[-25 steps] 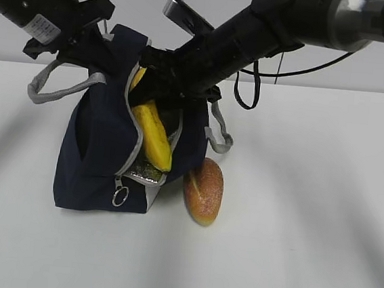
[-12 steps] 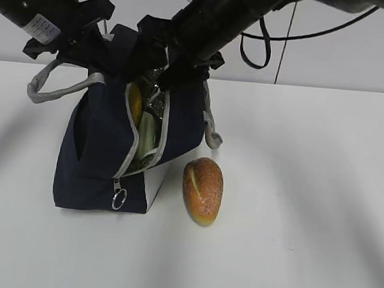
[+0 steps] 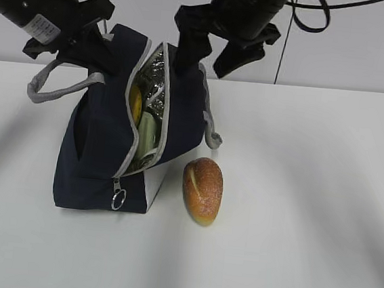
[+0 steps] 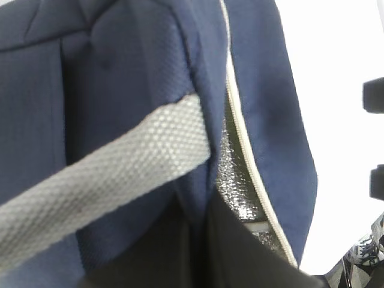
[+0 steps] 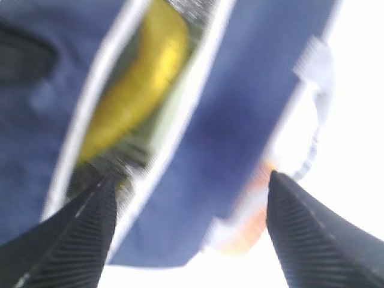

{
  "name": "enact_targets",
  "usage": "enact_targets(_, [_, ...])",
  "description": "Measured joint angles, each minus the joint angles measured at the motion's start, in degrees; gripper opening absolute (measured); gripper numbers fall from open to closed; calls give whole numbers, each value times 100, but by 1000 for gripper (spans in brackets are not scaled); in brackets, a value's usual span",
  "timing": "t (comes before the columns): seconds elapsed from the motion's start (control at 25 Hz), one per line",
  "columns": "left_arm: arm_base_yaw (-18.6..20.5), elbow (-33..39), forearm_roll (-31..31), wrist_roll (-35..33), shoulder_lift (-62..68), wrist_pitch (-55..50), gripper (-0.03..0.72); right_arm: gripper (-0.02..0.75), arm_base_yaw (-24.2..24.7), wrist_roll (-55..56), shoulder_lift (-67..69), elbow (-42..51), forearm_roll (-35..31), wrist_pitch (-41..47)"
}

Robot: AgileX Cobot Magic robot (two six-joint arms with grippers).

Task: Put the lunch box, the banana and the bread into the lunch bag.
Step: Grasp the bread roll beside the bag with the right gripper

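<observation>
Worktop (image 3: 303, 263): white and bare in the foreground, carrying everything.
Bread (image 3: 202, 190): nearest the camera, lying on its side on the worktop just beside the bag's white end panel, slash facing left; the only item not yet packed.
Bag (image 3: 99, 155): navy, standing upright just behind and left of the bread, zipper parted, ring pull (image 3: 119, 197) hanging low at the front corner, silver lining showing in the gap.
Banana (image 3: 135, 102): inside the bag, a yellow curve against the left side of the opening; the right wrist view shows it lengthwise in the mouth.
Box (image 3: 147, 135): inside too, a pale green edge below the banana.
Left hand (image 3: 86, 38): at the bag's upper rear edge by the grey handle (image 3: 58, 90), fingers together; it appears to pinch the fabric and hold the mouth open, though the contact itself is hidden.
Right hand (image 3: 204, 50): farthest back, above the bag's mouth, fingers spread wide, empty.
Step in hand: fetching the bread.
Doing it well: likely swing the right hand forward and down clear of the near handle, take the roll across its narrow width, grip softly, and keep the left hold steady so the gap stays wide.
</observation>
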State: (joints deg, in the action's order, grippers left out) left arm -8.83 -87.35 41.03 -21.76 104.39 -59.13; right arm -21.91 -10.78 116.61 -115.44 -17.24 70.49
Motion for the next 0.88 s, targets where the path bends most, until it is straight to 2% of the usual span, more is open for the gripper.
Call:
enact_targets(0.12, [0,0,0,0,0,2,-3,577,0,48,-426,710,311,14])
enact_targets(0.36, [0,0,0,0,0,2,-3,577,0,84,-1108,2252,417,-145])
enact_targets(0.64, [0,0,0,-5,0,2,-3,577,0,110,-1257,3836,-106,-1690])
enact_targets(0.88, [0,0,0,-5,0,2,-3,577,0,94,-1046,4175,-559,-2528])
